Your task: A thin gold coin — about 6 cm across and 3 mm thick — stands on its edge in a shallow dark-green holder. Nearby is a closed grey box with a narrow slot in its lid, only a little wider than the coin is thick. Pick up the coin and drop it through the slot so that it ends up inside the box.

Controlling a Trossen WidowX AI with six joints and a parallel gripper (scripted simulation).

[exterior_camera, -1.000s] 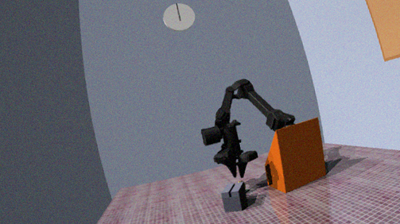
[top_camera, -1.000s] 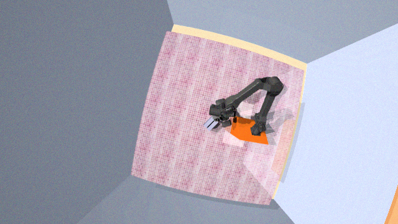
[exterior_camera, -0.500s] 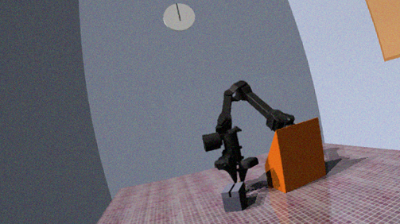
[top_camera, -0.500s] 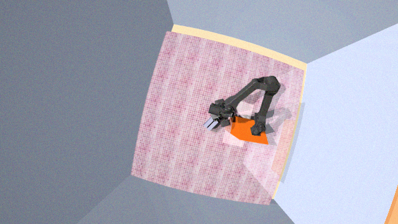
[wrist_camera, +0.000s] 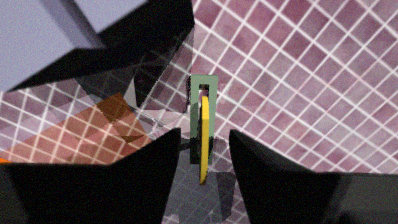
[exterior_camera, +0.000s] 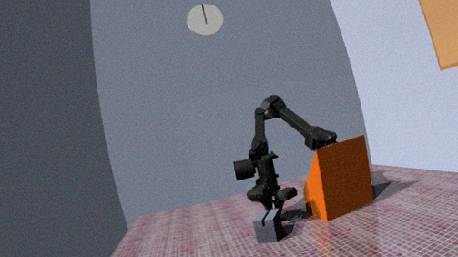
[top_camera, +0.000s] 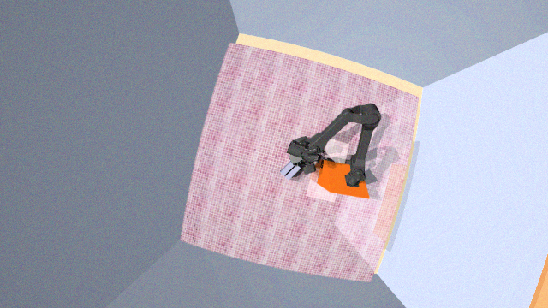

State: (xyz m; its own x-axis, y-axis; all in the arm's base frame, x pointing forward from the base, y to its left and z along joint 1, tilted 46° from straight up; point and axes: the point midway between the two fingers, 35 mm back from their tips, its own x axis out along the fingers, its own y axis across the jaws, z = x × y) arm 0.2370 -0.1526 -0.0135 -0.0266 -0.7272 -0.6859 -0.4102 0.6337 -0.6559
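I see my hand (wrist_camera: 204, 150) parted and gripping nothing, its fingers straddling the coin (wrist_camera: 204, 135). The coin stands on edge in its green holder (wrist_camera: 196, 100) on the tiled surface (wrist_camera: 310, 75), near the grey box (wrist_camera: 45, 35).

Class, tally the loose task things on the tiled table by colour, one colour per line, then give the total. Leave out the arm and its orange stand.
Gold: 1, the coin
Dark green: 1, the holder
Grey: 1, the box
Total: 3
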